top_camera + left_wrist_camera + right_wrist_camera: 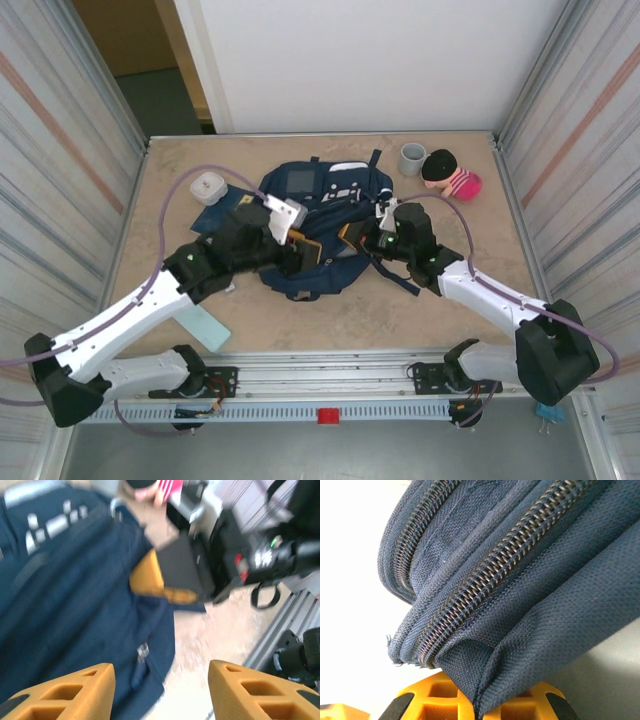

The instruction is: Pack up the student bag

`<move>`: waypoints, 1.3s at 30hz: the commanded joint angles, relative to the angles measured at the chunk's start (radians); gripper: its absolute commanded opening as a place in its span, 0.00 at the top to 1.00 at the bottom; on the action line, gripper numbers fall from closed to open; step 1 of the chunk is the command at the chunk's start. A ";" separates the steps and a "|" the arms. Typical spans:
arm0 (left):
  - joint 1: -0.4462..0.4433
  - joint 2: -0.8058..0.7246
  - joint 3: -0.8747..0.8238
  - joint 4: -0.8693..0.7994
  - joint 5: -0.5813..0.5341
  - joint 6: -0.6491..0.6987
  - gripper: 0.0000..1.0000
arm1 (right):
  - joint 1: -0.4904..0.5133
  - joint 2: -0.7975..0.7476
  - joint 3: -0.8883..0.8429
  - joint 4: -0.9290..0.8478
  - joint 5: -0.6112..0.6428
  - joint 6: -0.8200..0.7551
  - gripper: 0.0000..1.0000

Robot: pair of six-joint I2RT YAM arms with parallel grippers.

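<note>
Student bag [325, 280] lies flat in the middle of the table [470, 310], its long axis running from near edge to far. At the bag's right side the right gripper [480, 700] pinches a fold of fabric below the zipper [485, 580]. At its left side the left gripper [162, 690] hangs spread and empty, the bag ahead and leftward of its fingers, so it looks the freer arm.
</note>
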 commanded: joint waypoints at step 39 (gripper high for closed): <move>-0.129 0.344 0.113 -0.171 -0.346 -0.158 0.96 | 0.061 -0.001 0.103 0.002 -0.017 -0.073 1.00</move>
